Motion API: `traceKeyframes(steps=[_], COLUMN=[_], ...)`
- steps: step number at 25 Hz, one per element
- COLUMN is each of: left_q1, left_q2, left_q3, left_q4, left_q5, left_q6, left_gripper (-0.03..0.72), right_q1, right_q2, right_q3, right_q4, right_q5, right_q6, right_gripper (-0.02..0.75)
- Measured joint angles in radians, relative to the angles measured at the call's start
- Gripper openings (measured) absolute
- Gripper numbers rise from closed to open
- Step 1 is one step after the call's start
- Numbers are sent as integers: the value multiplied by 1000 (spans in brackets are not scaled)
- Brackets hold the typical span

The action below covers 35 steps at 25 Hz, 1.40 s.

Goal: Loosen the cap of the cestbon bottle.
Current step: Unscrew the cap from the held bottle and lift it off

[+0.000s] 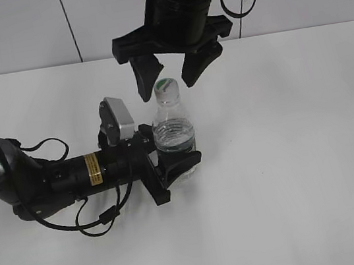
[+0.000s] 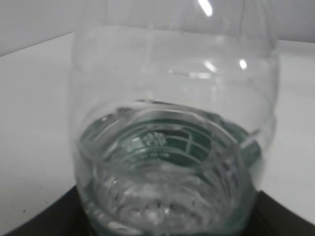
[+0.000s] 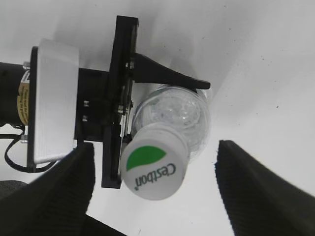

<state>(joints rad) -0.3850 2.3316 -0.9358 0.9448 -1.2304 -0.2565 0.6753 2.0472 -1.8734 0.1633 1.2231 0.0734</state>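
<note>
Right gripper [image 1: 170,79]: suspended directly above the cestbon bottle [image 1: 175,139]; jaws spread wide, one finger on each side of the cap [image 1: 165,87], both clear of it. Nothing is held.
Right fingers [image 3: 261,184]: in the right wrist view they frame the cap left and right, with bare table visible between each finger and the cap.
Cap: white, round, seated on the bottle neck; green leaf mark and "C'estbon" lettering on top.
Left gripper [image 1: 171,163]: lies low at the bottle's left side, jaws clamped around the lower body of the bottle.
Cestbon bottle: upright on the table [image 1: 300,154], clear plastic, partly filled with water; base held between the left jaws. In the left wrist view the bottle [image 2: 172,147] fills the frame, green label seen through the water.
Left arm [image 1: 57,177]: extends along the table, away from the bottle to its left.
Table: white, plain surface around the bottle.
</note>
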Motion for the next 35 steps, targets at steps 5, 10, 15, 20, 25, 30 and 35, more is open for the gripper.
traceKeyframes(steps=[5, 10, 15, 20, 25, 30, 35], left_q1=[0, 0, 0, 0, 0, 0, 0], left_q2=[0, 0, 0, 0, 0, 0, 0], left_q3=[0, 0, 0, 0, 0, 0, 0], left_q4=[0, 0, 0, 0, 0, 0, 0], left_q5=[0, 0, 1, 1, 1, 1, 1], left_q6=[0, 0, 0, -2, -2, -2, -2], left_gripper=[410, 410, 410, 410, 410, 410, 410], right_q1=[0, 0, 1, 2, 2, 2, 2], right_q2=[0, 0, 0, 0, -1, -2, -3], right_q3=[0, 0, 0, 0, 0, 0, 0], right_q4=[-9, -27, -21, -17, -16, -16, -15], right_q5=[0, 0, -1, -2, -2, -3, -3], right_q6=[-9, -26, -73, -130, -287, -488, -646], right_gripper=[548, 413, 291, 291, 291, 291, 291])
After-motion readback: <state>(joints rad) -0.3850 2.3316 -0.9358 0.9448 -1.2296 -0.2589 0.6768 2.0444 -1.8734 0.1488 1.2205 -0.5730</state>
